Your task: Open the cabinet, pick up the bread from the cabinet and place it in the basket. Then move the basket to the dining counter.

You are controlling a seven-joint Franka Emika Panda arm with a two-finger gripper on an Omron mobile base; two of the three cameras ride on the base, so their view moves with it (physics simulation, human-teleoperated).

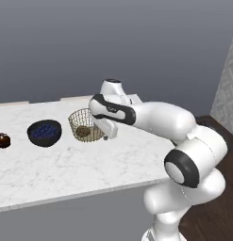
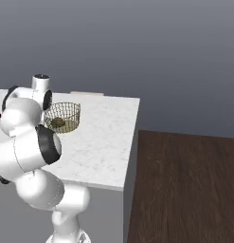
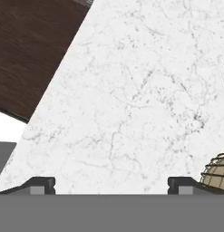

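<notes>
We see the two-finger gripper [image 3: 111, 183] with its dark tips spread wide, gripping nothing, above the white marble-topped dining counter [image 3: 131, 104]. The round open-weave tan wire basket [image 1: 86, 125] sits on that counter just beside the hand, at the right tip in the hand view, the small lumpy dark-brown bread [image 1: 83, 131] inside it. A dark blue bowl [image 1: 44, 132] and a dark red fruit [image 1: 3, 140] lie farther beyond the basket.
</notes>
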